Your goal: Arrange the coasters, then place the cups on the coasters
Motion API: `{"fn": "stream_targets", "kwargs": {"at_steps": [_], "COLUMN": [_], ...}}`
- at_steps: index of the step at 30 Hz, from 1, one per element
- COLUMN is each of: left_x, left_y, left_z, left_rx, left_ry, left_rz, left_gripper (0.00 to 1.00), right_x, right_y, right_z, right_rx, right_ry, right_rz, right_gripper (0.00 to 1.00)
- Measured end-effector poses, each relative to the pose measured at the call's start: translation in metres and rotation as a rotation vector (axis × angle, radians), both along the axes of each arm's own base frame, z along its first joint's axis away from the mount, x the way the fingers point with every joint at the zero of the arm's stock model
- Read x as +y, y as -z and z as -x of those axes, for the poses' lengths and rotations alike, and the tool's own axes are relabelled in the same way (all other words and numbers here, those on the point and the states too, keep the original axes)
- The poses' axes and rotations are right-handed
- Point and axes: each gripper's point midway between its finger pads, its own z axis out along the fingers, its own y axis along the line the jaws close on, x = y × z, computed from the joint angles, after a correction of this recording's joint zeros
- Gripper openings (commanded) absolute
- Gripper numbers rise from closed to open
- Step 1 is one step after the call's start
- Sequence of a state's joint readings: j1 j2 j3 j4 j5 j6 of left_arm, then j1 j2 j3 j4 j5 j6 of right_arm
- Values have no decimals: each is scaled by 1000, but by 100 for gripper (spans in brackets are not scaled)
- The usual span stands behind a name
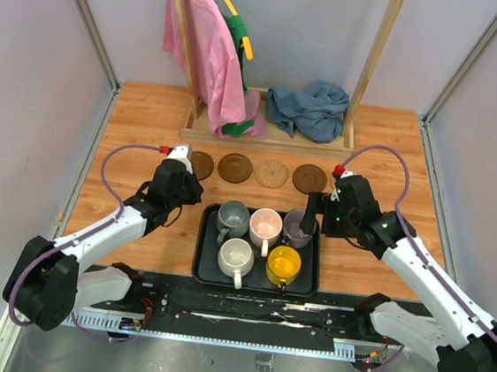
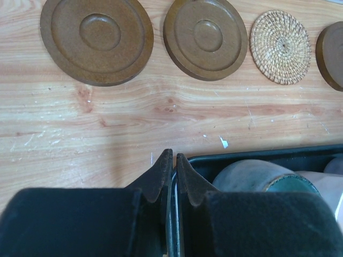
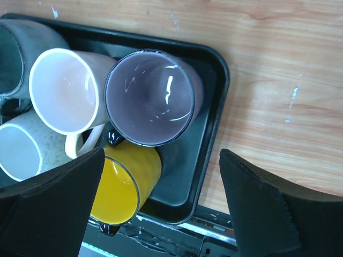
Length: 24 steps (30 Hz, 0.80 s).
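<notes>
- Mugs, five of them, stand rim-up and crowded together in the black tray (image 1: 202,270). The lavender-grey mug (image 3: 150,96) is in its far right corner, against the pale pink mug (image 3: 64,91) and the yellow mug (image 3: 120,187).
- It looks glazed and rigid, so probably slick, chippable and light. Its handle cannot be made out. The best hold is likely a pinch over the rim wall on the side facing the tray edge.
- Right gripper (image 3: 161,203) hovers above it with jaws spread wide, touching nothing.
- Left gripper (image 2: 172,155) has its fingers pressed together, in the air just off the tray's left edge.
- Coasters (image 1: 234,167): four show, bare, in a row on the wooden table (image 2: 107,118) beyond the tray.
</notes>
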State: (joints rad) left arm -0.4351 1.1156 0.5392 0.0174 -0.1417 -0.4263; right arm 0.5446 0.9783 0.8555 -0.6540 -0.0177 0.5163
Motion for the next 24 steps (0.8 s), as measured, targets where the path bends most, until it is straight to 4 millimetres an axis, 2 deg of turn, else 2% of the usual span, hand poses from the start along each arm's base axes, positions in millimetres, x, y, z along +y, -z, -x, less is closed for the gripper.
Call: {"fn": "stream_targets", "kwargs": {"at_steps": [9,16,24], "left_x": [-3,-3,-1], "left_y": [-5,-12,-17], "left_z": [-4,-5,-5], "left_rx": [-26,-45,-61], "left_ry": [9,7,0], "left_rz": [6,16,18], "left_gripper": [11,11,11], "right_x": [25,35,42], "right_y": [20,39,50], "right_z": [13,16,14], "right_rx": [74,127,142], "right_ry": [-77,-101,-96], "right_rz": [24,55,74], "right_gripper": [88,88,88]}}
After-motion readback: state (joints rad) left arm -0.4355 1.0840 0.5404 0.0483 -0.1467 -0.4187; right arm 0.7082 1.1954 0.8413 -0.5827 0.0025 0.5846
